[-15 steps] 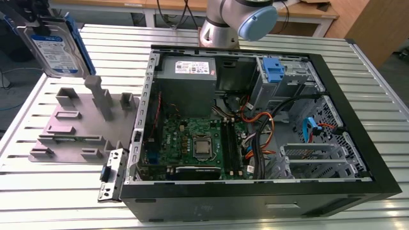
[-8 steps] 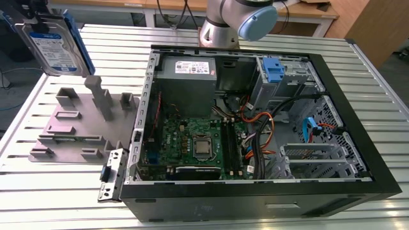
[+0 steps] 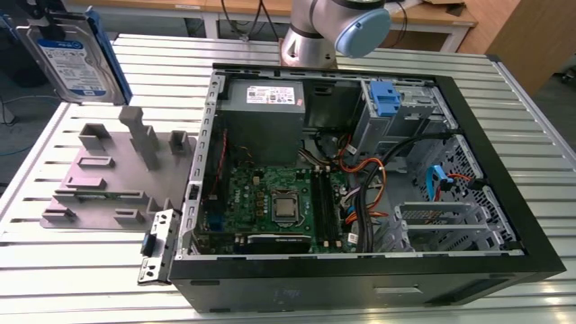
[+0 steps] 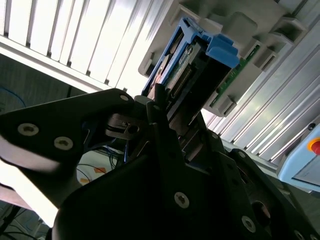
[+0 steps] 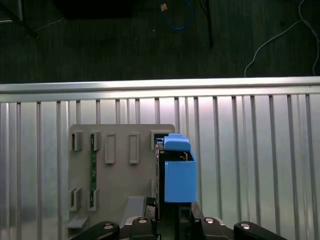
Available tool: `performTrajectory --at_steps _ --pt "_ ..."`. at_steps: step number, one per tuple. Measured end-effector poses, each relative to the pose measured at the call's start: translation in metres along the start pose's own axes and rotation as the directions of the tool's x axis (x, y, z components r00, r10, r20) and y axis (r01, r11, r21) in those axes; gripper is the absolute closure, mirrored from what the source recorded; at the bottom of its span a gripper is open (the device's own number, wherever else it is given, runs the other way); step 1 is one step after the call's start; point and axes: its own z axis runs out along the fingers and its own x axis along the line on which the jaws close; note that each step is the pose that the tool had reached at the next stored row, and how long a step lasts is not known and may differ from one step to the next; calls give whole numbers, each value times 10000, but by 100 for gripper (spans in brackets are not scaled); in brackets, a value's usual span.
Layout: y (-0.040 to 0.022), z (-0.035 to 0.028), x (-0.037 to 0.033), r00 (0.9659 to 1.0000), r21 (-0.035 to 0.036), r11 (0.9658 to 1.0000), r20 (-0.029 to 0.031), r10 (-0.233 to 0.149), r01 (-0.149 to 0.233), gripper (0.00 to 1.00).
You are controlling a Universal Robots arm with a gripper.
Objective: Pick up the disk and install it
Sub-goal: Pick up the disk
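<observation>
The disk (image 3: 77,61) hangs upright in the air above the table's far corner, at the exterior view's left. It is silver-grey with a white-and-blue label and a blue rail frame along its edge. My gripper (image 5: 172,216) is shut on the disk (image 5: 176,172), whose blue frame sticks out beyond the black fingers (image 4: 159,107). In the second wrist view the disk (image 4: 192,67) points away from the gripper body. Below it lies the grey moulded holder (image 5: 120,175). The open computer case (image 3: 504,223) lies on the exterior view's right.
The grey holder (image 3: 108,169) with upright posts lies beside the case on the slatted metal table (image 3: 81,277). Inside the case are a grey power-supply box (image 3: 270,101), a green board (image 3: 270,202), loose cables (image 3: 369,175) and a bay with a blue clip (image 3: 385,101).
</observation>
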Motion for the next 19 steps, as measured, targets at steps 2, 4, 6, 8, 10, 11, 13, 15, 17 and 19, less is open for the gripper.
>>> performTrajectory --at_steps 2,4,6,8,10,11,13,15,17,19 --pt "1 -32 -1 10000 -1 10000 0 0 0 65" --pt "2 -64 -3 10000 -1 10000 0 0 0 65" --pt "4 -94 -4 10000 0 10000 0 0 0 65" --pt "4 -125 -5 10000 0 10000 0 0 0 65" --pt "5 -146 -6 10000 1 10000 1 0 0 65" --pt "6 -152 -6 10000 0 10000 2 0 0 65" --pt "5 -154 -6 10000 1 10000 2 0 0 65" --pt "6 -157 -6 10000 0 10000 1 0 0 65" --pt "6 -167 -7 10000 -2 10000 0 0 0 65" --pt "6 -181 -7 10000 0 10000 1 0 0 65"
